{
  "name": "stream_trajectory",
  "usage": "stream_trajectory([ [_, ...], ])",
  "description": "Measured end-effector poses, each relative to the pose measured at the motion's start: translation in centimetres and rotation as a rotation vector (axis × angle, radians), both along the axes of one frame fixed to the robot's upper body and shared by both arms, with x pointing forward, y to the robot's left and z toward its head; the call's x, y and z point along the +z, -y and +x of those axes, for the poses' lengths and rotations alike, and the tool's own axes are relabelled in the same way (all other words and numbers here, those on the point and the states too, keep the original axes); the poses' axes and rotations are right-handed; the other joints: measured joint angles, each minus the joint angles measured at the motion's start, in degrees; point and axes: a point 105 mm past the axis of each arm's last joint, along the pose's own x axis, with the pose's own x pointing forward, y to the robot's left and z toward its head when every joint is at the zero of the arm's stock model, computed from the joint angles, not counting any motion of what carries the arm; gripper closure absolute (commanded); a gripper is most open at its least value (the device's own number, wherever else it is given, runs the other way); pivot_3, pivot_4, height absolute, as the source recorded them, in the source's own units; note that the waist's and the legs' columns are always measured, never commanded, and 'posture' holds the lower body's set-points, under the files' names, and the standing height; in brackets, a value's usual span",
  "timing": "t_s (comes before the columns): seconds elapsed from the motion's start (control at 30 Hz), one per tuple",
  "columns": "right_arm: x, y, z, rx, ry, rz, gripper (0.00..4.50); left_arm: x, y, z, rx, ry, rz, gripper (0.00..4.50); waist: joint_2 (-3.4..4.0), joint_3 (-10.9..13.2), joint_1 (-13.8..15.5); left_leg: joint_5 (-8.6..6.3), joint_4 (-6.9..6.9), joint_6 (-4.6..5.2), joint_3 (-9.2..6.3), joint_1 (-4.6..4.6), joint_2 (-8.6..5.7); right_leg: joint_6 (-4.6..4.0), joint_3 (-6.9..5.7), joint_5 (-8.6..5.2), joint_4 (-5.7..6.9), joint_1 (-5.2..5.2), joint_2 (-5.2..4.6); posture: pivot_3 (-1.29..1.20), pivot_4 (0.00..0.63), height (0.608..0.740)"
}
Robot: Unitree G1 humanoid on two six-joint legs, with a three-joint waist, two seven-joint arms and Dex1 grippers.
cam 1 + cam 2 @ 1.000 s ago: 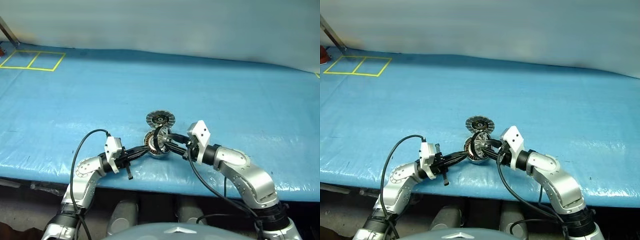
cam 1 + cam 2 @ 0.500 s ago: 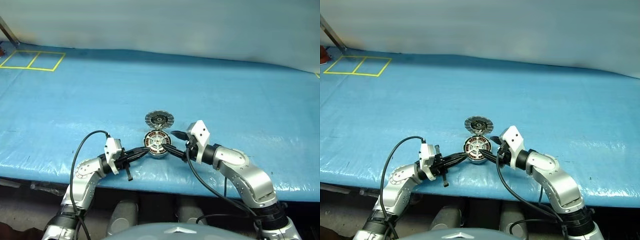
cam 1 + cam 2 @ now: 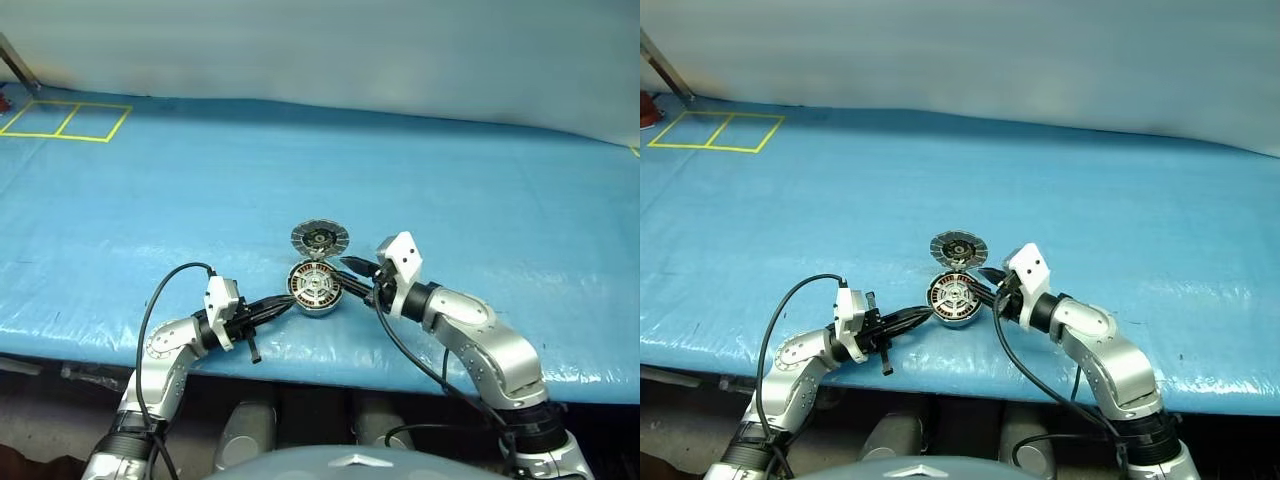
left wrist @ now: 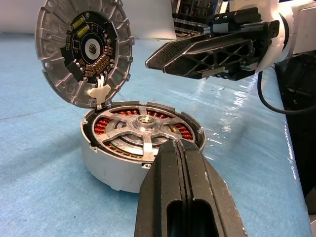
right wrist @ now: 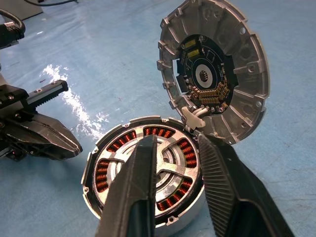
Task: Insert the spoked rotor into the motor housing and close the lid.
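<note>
Rotor moved: a second ago the spoked rotor (image 4: 144, 129) stood on edge in the right gripper (image 3: 352, 266) above the cup, now it lies flat inside the motor housing (image 3: 314, 287), spokes up, copper windings showing in the gaps around it. Right gripper has let go and backed off a bit toward the housing's right side; its fingers sit slightly apart in its wrist view, nothing between them, tips hanging over the housing near the hinge. Left gripper (image 3: 285, 303) hasn't moved, pressed fully closed, empty, tip resting at the housing's near-left rim; looks like it's bracing the housing, can't confirm contact.

Housing sits on the blue table (image 3: 480, 200) close to the near edge, roughly mid-width, between the two arms. Yellow tape squares at the far left corner, well apart.

Progress: insertion looks done, rotor seems level with the rim, though whether it's fully seated can't be told. Lid (image 3: 320, 238) not yet closed: it stands swung open on its hinge at the far side of the housing, segmented face with dark centre turned toward the robot.

Left to do: swing the lid down over the rotor and press it shut. Right gripper is the nearer one for that, judging by where it sits.
</note>
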Motion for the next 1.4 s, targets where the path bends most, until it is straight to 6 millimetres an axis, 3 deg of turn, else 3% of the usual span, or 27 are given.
stream_trajectory([
  [0.07,-0.3,0.3,0.2,-0.023,-0.006,-0.018,4.47,0.0,0.0,0.0,0.001,0.001,-0.001,4.50,0.00,0.00,-0.01,0.00,0.00,0.00,0.00,0.00,0.00,0.00,0.00,0.00,0.00,0.00,0.00,0.00,0.150,0.740],
  [0.53,-2.6,4.2,3.3,-0.270,-0.079,-0.145,4.47,-0.3,-0.1,0.2,0.019,-0.006,-0.016,4.50,0.00,0.00,-0.11,0.01,0.01,0.00,0.03,0.01,0.00,0.00,0.01,0.01,0.00,0.01,0.00,0.00,0.150,0.740],
  [0.7,-0.9,4.7,5.7,-0.324,-0.050,-0.078,4.47,-0.4,-0.1,0.4,0.024,0.010,-0.016,4.50,0.00,0.00,-0.30,0.01,0.03,0.01,0.03,0.03,0.01,0.00,0.01,0.01,0.04,0.02,0.02,0.00,0.150,0.740],
  [0.87,2.2,3.2,8.0,-0.271,0.016,0.020,4.47,-0.3,-0.1,0.3,0.019,0.013,-0.019,4.50,0.01,0.00,-0.72,0.02,-0.03,0.01,0.02,0.04,0.00,0.00,0.01,0.03,0.03,0.01,0.03,0.00,0.150,0.740],
  [1.03,4.2,0.2,8.3,-0.126,0.040,0.092,4.47,-0.8,-0.8,-0.1,0.028,-0.004,-0.003,4.50,0.02,-0.01,-1.06,0.02,-0.14,0.01,0.01,0.06,0.01,-0.01,0.01,0.04,0.04,-0.04,0.05,0.00,0.150,0.740],
  [1.23,4.1,-3.0,7.1,0.015,0.019,0.111,4.47,-1.1,-1.5,-0.4,0.055,-0.015,0.000,4.50,0.03,-0.01,-1.26,0.02,-0.15,0.00,-0.01,0.06,0.00,-0.01,0.02,0.04,0.03,-0.04,0.04,0.00,0.150,0.740],
  [1.4,3.7,-3.5,5.5,0.060,-0.001,0.123,4.47,-1.0,-1.5,-0.6,0.059,-0.014,-0.004,4.50,0.04,-0.02,-1.19,0.03,-0.15,-0.01,-0.04,0.05,0.00,-0.03,0.01,0.03,0.04,-0.04,0.05,0.00,0.150,0.740],
])
